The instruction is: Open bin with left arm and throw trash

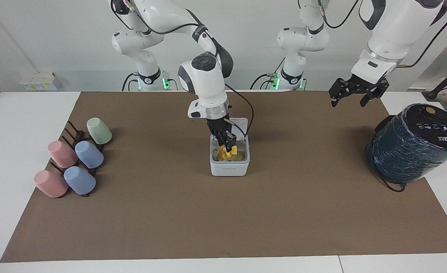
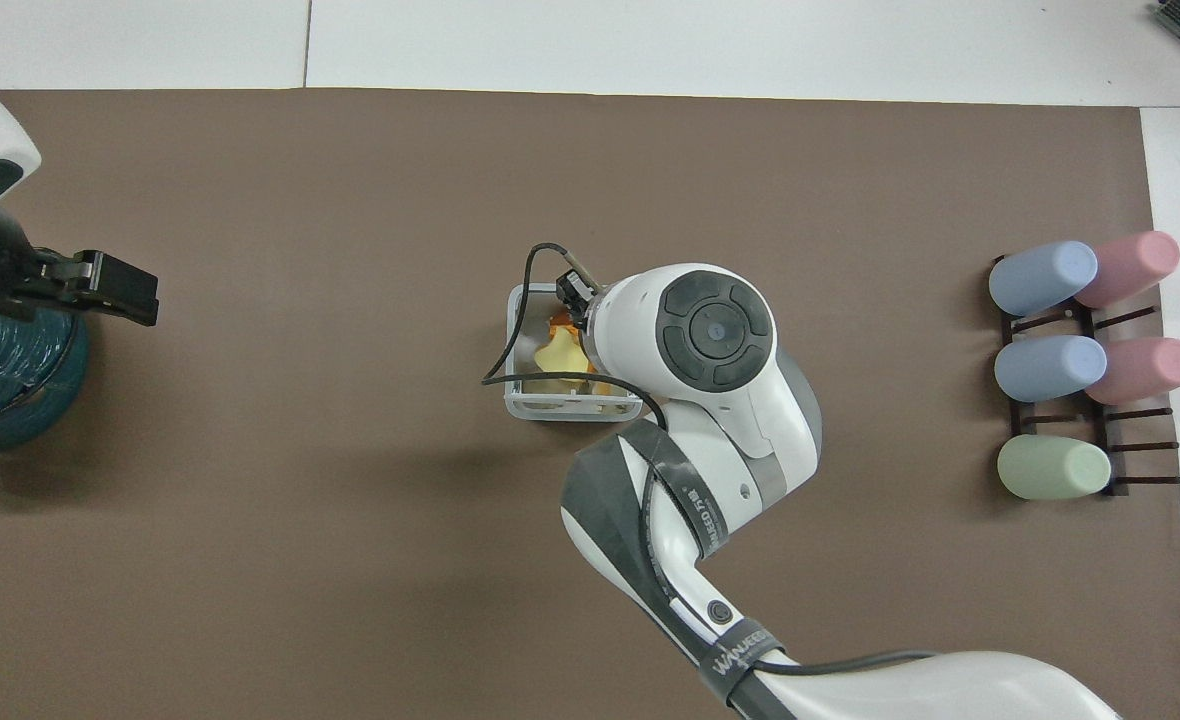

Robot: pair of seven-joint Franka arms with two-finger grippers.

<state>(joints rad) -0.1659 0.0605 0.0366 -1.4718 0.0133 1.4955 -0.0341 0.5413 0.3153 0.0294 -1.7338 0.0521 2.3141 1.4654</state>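
Note:
The white bin (image 1: 229, 168) stands mid-mat with its lid (image 1: 243, 123) tipped up on the side nearer the robots. My right gripper (image 1: 227, 147) reaches down into the bin's mouth. The yellow trash block (image 1: 227, 152) sits right at its tips, inside the rim. In the overhead view the right wrist covers the right part of the bin (image 2: 570, 408). There the yellow block (image 2: 558, 352) and an orange scrap (image 2: 557, 322) show inside it. My left gripper (image 1: 350, 99) hangs open and holds nothing. It is high over the mat near the teal cylinder, and it also shows in the overhead view (image 2: 115, 292).
A big teal wrapped cylinder (image 1: 413, 148) stands at the left arm's end of the table. A dark rack with several pastel cups (image 1: 75, 163) lies at the right arm's end. The brown mat (image 1: 223, 220) covers the table.

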